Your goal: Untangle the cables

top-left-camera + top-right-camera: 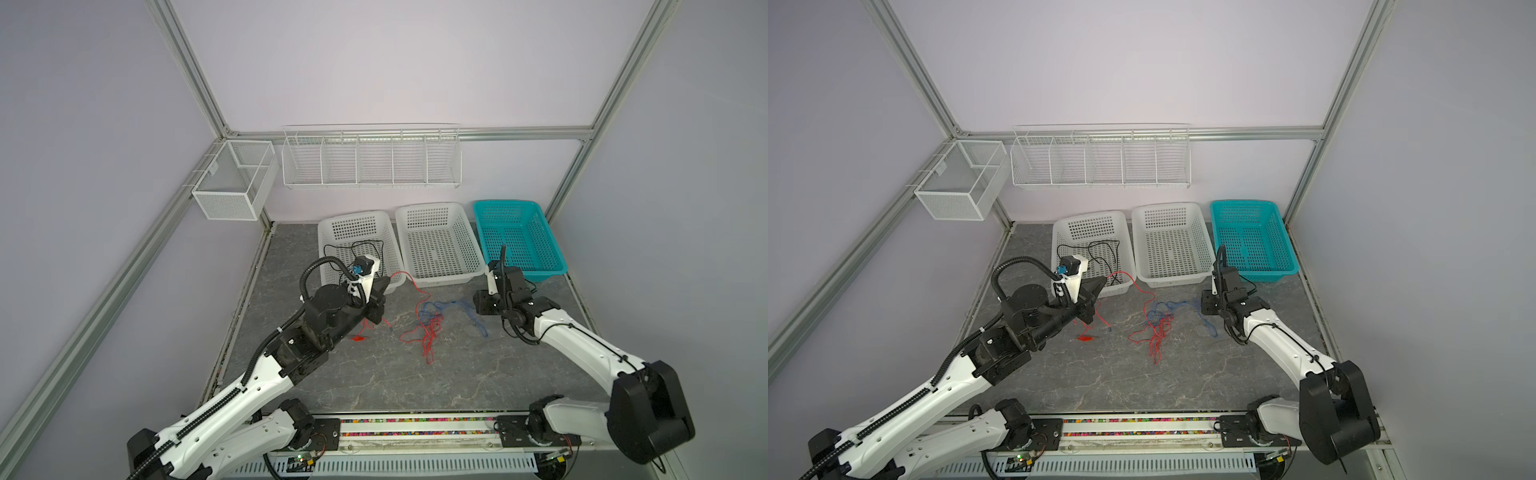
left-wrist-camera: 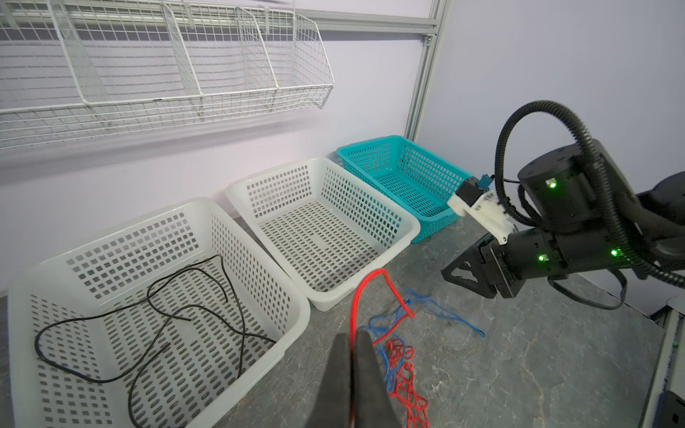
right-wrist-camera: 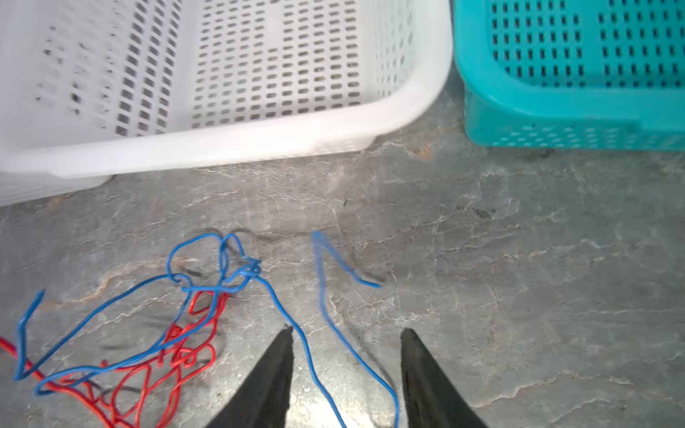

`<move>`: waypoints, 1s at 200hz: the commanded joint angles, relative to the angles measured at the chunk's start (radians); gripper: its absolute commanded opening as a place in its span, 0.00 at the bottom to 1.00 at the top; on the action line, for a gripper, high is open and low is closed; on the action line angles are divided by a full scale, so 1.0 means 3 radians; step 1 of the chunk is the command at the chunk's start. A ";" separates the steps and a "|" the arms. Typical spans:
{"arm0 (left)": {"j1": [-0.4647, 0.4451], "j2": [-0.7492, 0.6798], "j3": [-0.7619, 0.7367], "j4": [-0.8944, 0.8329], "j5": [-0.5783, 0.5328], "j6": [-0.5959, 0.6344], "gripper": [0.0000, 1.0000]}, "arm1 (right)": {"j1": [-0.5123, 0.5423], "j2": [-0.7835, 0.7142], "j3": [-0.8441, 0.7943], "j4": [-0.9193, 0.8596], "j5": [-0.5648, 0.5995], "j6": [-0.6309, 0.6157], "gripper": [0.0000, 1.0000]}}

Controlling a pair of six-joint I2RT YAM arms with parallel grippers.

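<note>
Two thin cables lie knotted in loose loops on the grey veined surface [image 1: 374, 382], toward its far edge. The red cable [image 2: 354, 311] is pinched by the left tool [image 2: 352, 335]. The blue cable [image 3: 249, 271] lies below the spread fingers of the right tool [image 3: 346, 329]. The black cable [image 2: 242, 332] curls inside the perforated white basket [image 2: 300, 307] toward the far left corner.

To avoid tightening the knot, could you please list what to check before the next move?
1. Left claw shut on red cable: ok.
2. Right claw open: ok.
3. Blue cable runs through right claw's gap: not ok.
4. Right claw low enough to pinch it: not ok.
5. Red and blue separated: not ok, tangle.
6. Black cable apart, in left white basket: ok.
</note>
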 commanded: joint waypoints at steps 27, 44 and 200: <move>0.0019 0.0097 -0.0034 0.0211 0.0224 -0.0008 0.00 | 0.0169 -0.0472 0.0043 0.0195 -0.0665 -0.0435 0.64; 0.0019 0.0151 -0.0049 0.0268 0.0339 -0.0011 0.00 | 0.0207 -0.0582 0.0083 0.0339 -0.1107 -0.0515 0.67; 0.0017 0.0565 0.0038 0.0650 0.1142 -0.0036 0.00 | 0.0768 0.0019 0.0791 0.0791 -0.1879 -0.0870 0.67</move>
